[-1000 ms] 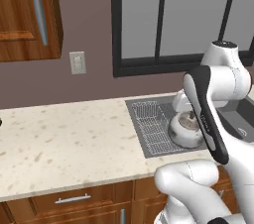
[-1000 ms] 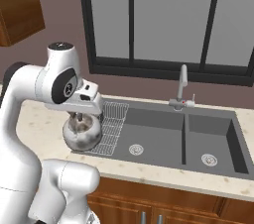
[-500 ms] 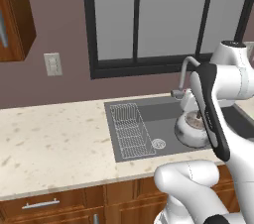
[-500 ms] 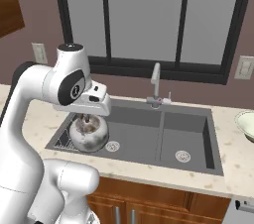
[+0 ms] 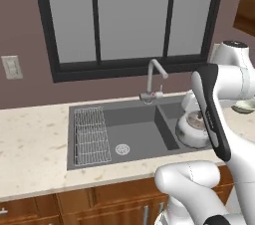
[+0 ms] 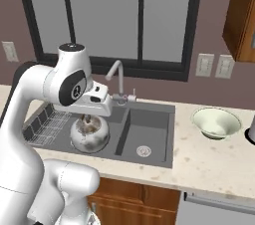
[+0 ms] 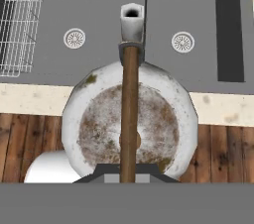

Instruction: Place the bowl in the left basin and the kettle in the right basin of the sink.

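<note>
The kettle [image 6: 89, 134] is gripped by its handle in the closed tool [image 6: 88, 117] and carried at centre-left of the right base view, seemingly above the sink's [image 6: 164, 155] front edge; next, it is to be shifted over the right basin [image 6: 147, 134] and lowered.

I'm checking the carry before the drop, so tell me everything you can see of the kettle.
The kettle is squat, round and off-white, its top mottled with brown tarnish, and looks like worn metal. A short spout points toward the sink, and a thin brown handle runs across its top. It hangs upright and level from the claw, which is shut on that handle. In the hand view it sits over the counter's front edge, its spout and far edge reaching over the basins; nothing else touches it.
</note>
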You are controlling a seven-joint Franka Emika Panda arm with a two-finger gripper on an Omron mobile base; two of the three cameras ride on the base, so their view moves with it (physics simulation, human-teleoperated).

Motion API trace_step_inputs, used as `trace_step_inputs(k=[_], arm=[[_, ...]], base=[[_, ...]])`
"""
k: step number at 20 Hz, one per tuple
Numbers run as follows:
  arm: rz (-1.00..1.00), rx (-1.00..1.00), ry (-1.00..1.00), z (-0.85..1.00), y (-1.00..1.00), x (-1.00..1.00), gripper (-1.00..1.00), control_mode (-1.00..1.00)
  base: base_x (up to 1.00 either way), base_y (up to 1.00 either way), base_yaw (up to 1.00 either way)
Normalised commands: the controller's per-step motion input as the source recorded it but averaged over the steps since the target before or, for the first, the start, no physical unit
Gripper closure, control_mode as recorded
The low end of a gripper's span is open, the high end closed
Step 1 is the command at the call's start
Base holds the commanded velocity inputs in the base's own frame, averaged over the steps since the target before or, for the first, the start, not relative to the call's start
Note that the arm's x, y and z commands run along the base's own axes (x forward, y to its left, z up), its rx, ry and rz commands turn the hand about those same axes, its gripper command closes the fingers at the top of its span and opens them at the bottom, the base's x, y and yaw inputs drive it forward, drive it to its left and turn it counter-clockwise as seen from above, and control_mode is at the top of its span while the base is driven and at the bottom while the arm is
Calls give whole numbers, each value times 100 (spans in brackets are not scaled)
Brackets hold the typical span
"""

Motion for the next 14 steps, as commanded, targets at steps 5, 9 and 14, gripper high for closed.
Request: trace_step_inputs(k=[5,9,14], arm=[[0,0,0,0,0,0,100,100],[0,0,0,0,0,0,100,100],[0,0,0,0,0,0,100,100]], base=[[-1,-55,0],[0,-31,0],[5,-21,1]])
